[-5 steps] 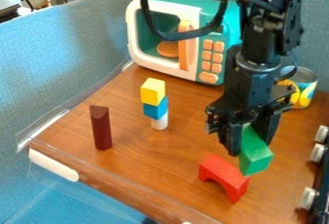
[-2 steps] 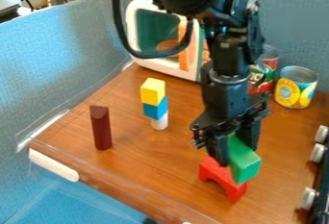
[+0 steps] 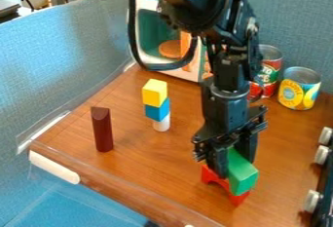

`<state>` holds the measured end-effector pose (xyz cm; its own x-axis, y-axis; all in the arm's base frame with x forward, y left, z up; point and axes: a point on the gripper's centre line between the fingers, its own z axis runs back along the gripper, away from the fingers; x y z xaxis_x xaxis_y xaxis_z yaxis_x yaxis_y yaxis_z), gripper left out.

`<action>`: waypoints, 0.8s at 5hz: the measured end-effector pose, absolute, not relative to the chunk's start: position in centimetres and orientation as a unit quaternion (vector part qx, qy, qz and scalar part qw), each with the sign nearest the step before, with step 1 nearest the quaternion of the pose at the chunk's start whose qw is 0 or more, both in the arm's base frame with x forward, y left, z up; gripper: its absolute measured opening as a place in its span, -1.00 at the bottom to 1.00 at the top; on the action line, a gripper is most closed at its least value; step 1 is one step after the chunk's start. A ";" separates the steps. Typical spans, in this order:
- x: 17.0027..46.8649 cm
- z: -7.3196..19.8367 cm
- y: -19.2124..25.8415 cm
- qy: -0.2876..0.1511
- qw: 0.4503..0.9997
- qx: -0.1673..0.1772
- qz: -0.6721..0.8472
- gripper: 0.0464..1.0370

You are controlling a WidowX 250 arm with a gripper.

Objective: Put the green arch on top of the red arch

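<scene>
- hand grasping green arch, just above or on red arch, can't tell if resting
- toy microwave at back of bench, orange disc inside
- yellow-label can near back, contents hidden

Green arch, blocky, lengthwise over red arch; red upright, opening down, near right on table. Contact unclear.

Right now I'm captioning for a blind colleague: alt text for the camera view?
A robot's black pincer grips a green block over a red arch on a wooden table. Block stack and upright dark-red block at picture left; cans and toy microwave behind.
</scene>
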<state>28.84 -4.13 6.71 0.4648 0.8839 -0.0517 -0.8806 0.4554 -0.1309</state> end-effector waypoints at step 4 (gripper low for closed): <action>30.1 5.8 -4.4 0.009 0.809 -0.096 0.580 0.10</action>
